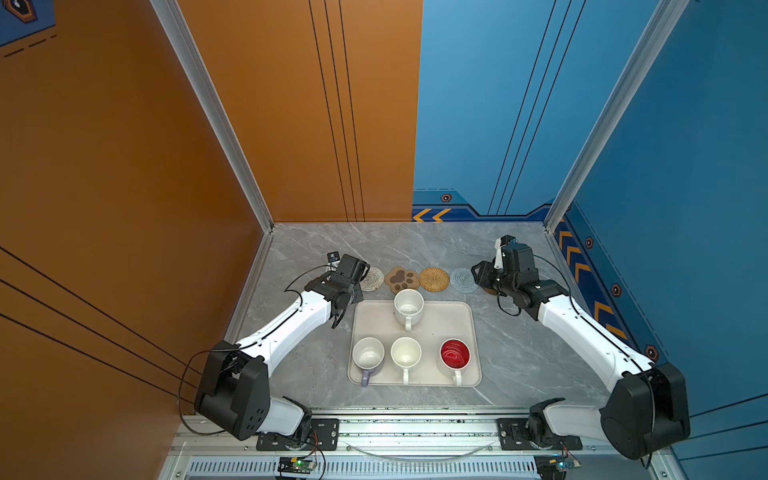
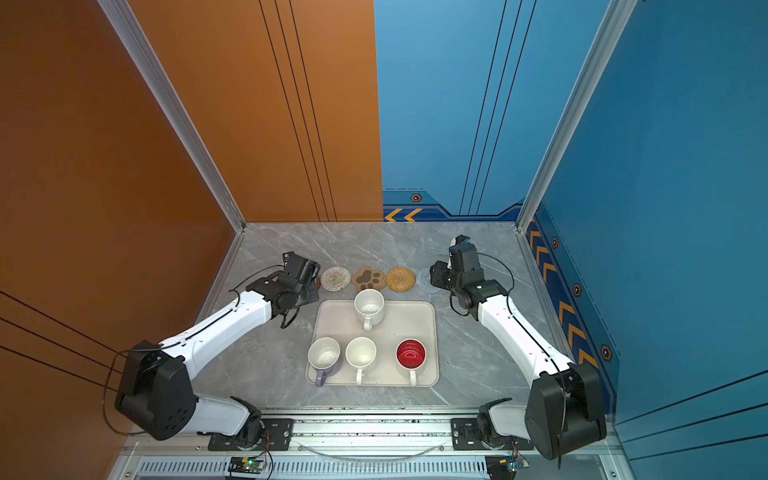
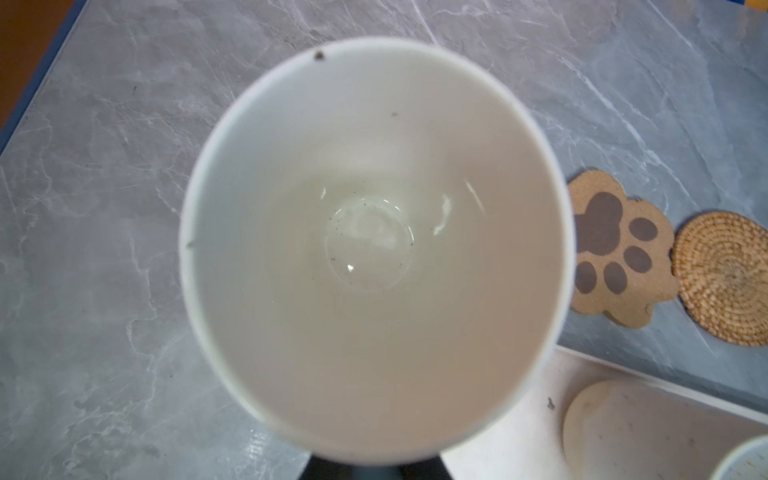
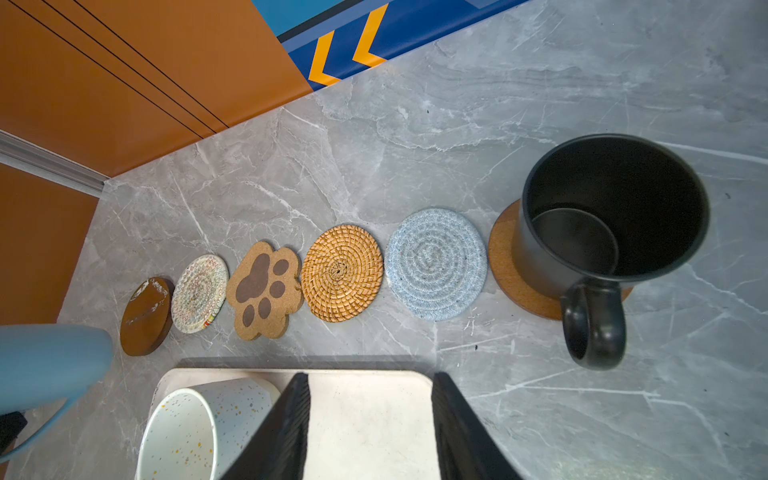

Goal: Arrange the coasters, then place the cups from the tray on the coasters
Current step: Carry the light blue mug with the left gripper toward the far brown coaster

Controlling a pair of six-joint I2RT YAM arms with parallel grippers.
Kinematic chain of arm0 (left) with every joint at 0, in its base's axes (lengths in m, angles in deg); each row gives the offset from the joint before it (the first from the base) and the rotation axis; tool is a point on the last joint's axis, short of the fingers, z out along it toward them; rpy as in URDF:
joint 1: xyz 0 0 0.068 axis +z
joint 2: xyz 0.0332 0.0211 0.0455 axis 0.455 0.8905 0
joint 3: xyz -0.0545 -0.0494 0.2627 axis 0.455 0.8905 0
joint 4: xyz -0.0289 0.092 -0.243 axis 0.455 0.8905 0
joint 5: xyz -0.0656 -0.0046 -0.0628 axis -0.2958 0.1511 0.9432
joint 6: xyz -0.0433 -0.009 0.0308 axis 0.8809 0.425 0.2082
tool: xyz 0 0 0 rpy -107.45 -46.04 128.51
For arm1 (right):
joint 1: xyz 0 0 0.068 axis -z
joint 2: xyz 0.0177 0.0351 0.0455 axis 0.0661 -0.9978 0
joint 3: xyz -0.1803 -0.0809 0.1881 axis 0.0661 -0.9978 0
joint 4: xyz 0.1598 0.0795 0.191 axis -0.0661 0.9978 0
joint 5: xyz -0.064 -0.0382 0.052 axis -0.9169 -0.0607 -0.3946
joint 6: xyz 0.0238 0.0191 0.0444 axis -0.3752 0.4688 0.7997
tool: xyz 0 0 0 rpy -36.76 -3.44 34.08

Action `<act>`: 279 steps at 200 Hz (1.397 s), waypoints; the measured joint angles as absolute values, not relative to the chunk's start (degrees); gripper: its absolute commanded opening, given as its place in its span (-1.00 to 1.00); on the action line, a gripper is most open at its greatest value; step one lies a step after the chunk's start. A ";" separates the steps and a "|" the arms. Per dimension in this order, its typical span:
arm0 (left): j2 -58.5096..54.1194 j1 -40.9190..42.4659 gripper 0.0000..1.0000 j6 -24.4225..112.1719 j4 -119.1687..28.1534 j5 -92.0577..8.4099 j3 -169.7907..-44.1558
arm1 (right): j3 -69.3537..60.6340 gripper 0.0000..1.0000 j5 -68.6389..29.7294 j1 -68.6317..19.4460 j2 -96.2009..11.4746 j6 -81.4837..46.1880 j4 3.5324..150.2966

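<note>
The light blue mug [image 4: 54, 365] is up off the tabletop [image 1: 519, 353], hanging mouth-up right under the left gripper [image 3: 374, 471]. The gripper is clamped on it, though the hold itself is hidden below the rim. Just beyond the mug lies its likely target, the bare brown disc [image 4: 147, 316] at the end of the coaster row.

Pressed against that disc is the white woven coaster [image 4: 200, 294]. Farther from this gripper come the paw coaster [image 4: 264, 291], the rattan coaster [image 4: 341, 273] and the grey-blue coaster [image 4: 436, 264].

The right gripper [image 4: 370, 436] has its jaws apart with nothing between them. The black mug [image 4: 615, 216] stands near it, off to one side, on the cork disc [image 4: 515, 286].

Between the two grippers, four mugs wait on the tray [image 1: 457, 316].

Here's the worry: the left wrist view is filled by the mug, so the brown disc can't be seen from there. If the mug comes down off-centre, its foot could catch the disc's edge and tip. It could also shove the white woven coaster out of line. That disc looks glossy, so it may skate.
</note>
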State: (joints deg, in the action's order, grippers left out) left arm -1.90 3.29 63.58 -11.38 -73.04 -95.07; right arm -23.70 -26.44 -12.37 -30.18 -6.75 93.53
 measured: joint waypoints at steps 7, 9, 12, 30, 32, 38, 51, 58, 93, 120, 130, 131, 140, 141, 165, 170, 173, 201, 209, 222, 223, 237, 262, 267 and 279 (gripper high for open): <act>-1.27 3.88 -1.00 63.12 -11.68 -72.91 -95.24 | -23.70 -0.08 -26.44 -12.37 -30.18 -6.75 93.53; -1.10 4.04 -1.00 62.95 -11.77 -72.84 -95.33 | -23.70 -0.08 -26.44 -12.37 -30.18 -6.75 93.53; -0.75 4.32 -1.00 62.75 -11.94 -72.76 -95.46 | -23.70 -0.08 -26.44 -12.37 -30.18 -6.75 93.51; 1.05 5.63 -1.00 61.57 -12.97 -72.17 -96.18 | -23.70 -0.08 -26.46 -12.37 -30.18 -6.75 93.53; 1.33 5.76 -1.00 61.46 -13.13 -72.10 -96.31 | -23.70 -0.08 -26.46 -12.37 -30.18 -6.75 93.53; 2.01 6.16 -1.00 61.07 -13.50 -71.84 -96.69 | -23.70 -0.08 -26.44 -12.37 -30.18 -6.75 93.53; 3.34 6.77 -1.00 60.48 -14.39 -71.36 -97.36 | -23.70 -0.08 -26.46 -12.39 -30.18 -6.75 93.53; 3.89 6.99 -1.00 60.20 -14.96 -71.07 -97.56 | -23.70 -0.08 -26.46 -12.39 -30.18 -6.75 93.53; 5.72 7.95 -1.00 59.56 -17.45 -69.98 -97.74 | -23.70 -0.08 -26.46 -12.72 -30.18 -6.75 93.53; 6.93 8.76 -1.00 59.28 -18.00 -69.50 -97.80 | -23.70 -0.08 -26.46 -12.77 -30.22 -6.75 93.56; 7.12 9.15 -1.00 59.15 -18.02 -69.35 -97.80 | -23.70 -0.08 -26.46 -12.77 -30.22 -6.75 93.56; 7.14 9.19 -1.00 59.12 -18.02 -69.33 -97.80 | -23.70 -0.08 -26.46 -12.77 -30.22 -6.75 93.56; 7.23 9.54 -1.00 59.04 -18.06 -69.22 -97.80 | -23.70 -0.08 -26.46 -12.77 -30.22 -6.75 93.56; 7.23 9.57 -1.00 59.02 -18.06 -69.19 -97.80 | -23.70 -0.08 -26.46 -12.77 -30.22 -6.75 93.56; 7.32 10.20 -1.00 58.91 -18.74 -69.08 -97.80 | -23.70 -0.08 -26.46 -12.77 -30.29 -6.75 93.56; 7.38 10.24 -1.00 58.88 -18.90 -69.08 -97.80 | -23.68 -0.08 -26.46 -12.77 -30.35 -6.75 93.56; 7.41 10.29 -1.00 58.82 -19.05 -69.08 -97.80 | -23.68 -0.08 -26.46 -12.77 -30.42 -6.75 93.56; 8.15 10.53 -1.00 58.56 -20.29 -68.78 -97.80 | -23.68 -0.08 -26.46 -12.77 -31.05 -6.75 93.56; 8.52 10.59 -1.00 58.56 -20.56 -68.65 -97.80 | -23.68 -0.08 -26.46 -12.77 -31.12 -6.75 93.58; 9.05 10.77 -1.00 58.56 -20.69 -68.65 -97.80 | -23.68 -0.08 -26.48 -12.77 -31.14 -6.75 93.56; 9.07 10.79 -1.00 58.56 -20.71 -68.63 -97.80 | -23.68 -0.08 -26.48 -12.77 -31.14 -6.75 93.56; 9.40 11.14 -1.00 58.58 -20.80 -68.34 -97.80 | -23.68 -0.08 -26.48 -12.77 -31.14 -6.75 93.58; 9.44 11.84 -1.00 58.58 -21.06 -68.04 -97.80 | -23.68 -0.08 -26.48 -12.77 -31.14 -6.75 93.58; 9.44 11.95 -1.00 58.58 -21.10 -68.04 -97.80 | -23.68 -0.08 -26.48 -12.77 -31.14 -6.75 93.58; 9.50 12.08 -1.00 58.58 -21.17 -67.99 -97.80 | -23.68 -0.08 -26.48 -12.77 -31.14 -6.77 93.56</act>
State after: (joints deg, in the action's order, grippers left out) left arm 9.50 12.08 58.58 -21.17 -67.99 -97.80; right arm -23.68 -26.48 -12.77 -31.14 -6.77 93.56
